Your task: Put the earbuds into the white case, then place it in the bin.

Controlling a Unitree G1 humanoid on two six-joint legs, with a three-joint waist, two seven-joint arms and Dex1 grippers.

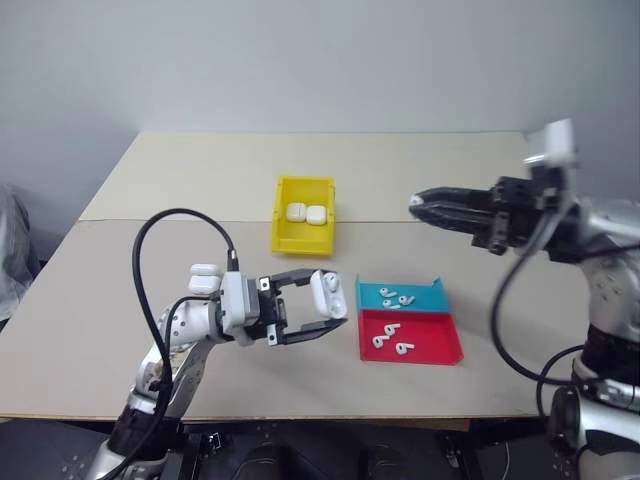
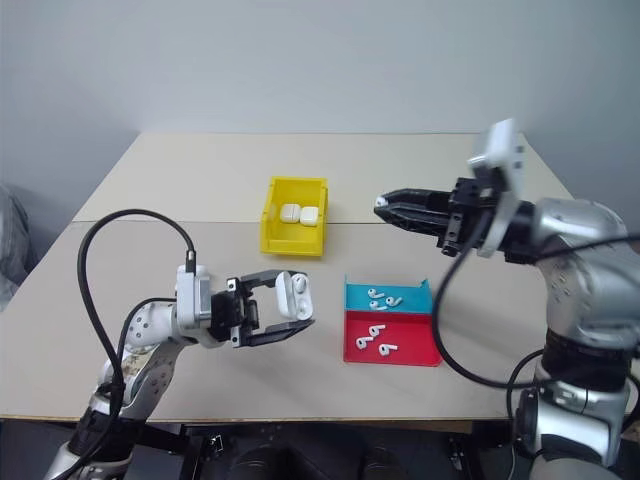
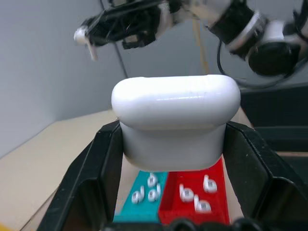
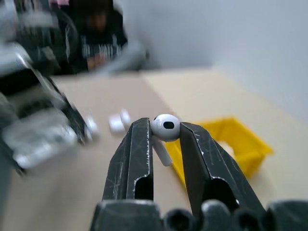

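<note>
The table (image 1: pixel 120 300) carries everything, and both arms are raised above it so that a case and an earbud can be brought together in the air. The left gripper (image 1: pixel 322 302) is clamped on the white case (image 1: pixel 323 291), which is held with its lid open, apparently so that its sockets can be reached. The right gripper (image 1: pixel 418 207), well apart at the right, is pointed left toward that case with its fingers narrowed on one of the earbuds (image 4: pixel 166 127), pinched by the head with the stem hanging below; the insertion is judged not yet done.

The bin (image 1: pixel 283 237) is set far of the held case, near the middle of the table, and two closed white cases (image 1: pixel 306 213) are seen side by side inside it. The red tray (image 1: pixel 440 354) lies at the near right with two or three loose earbuds (image 1: pixel 392 342) in it, and the blue tray (image 1: pixel 425 296) is set touching its far edge, with three earbuds in it. Two spare cases (image 1: pixel 204 277) are left on the table behind the left wrist.
</note>
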